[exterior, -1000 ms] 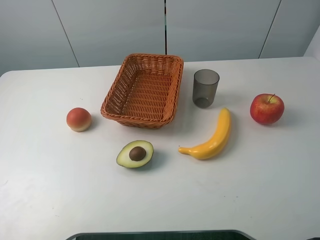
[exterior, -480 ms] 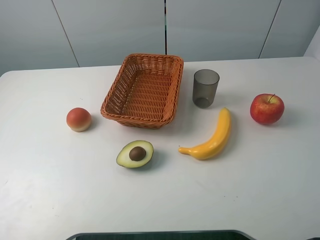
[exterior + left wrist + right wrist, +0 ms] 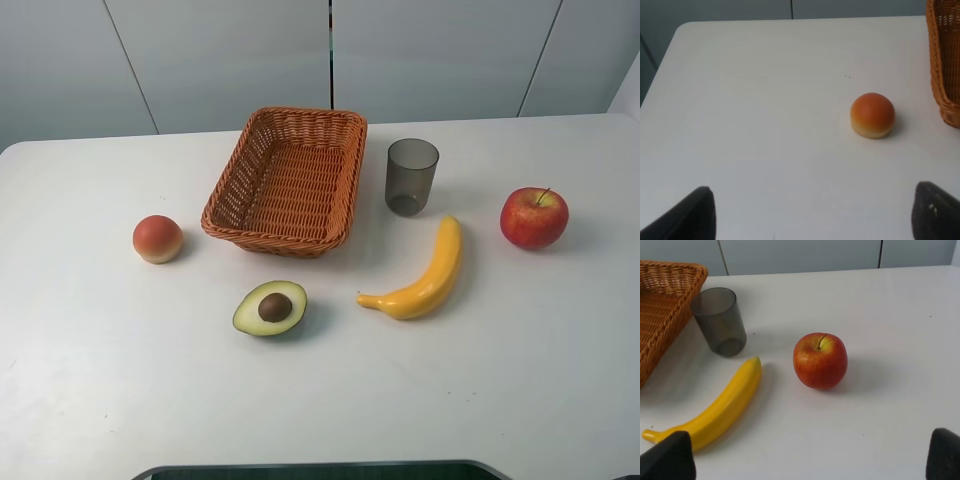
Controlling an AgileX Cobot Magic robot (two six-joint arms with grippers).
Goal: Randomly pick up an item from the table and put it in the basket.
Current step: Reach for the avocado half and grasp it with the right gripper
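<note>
- Left tool (image 3: 815, 215): its two dark fingertips stand far apart with only bare tabletop (image 3: 120, 380) between them. It is wide and holds nothing.
- Right tool (image 3: 805, 457): the same, spread wide and empty.
- Neither arm shows in the high view. Both tools appear to sit back from the objects.
- Change over the last second: none found. In the high view every object lies where it lay, and no tool has entered the working area.
- Half avocado (image 3: 270, 307): flat on the tabletop, pit up, lower centre of the high view, just below the near edge of the basket (image 3: 275, 243) and apart from it.
- Basket: upper centre, empty.
- Other items: peach (image 3: 158, 239) at centre left, banana (image 3: 420, 275), cup (image 3: 412, 176) and apple (image 3: 534, 217) to the right.
- Assessment: the pick has not begun, and the approach to the avocado is yet to come.
</note>
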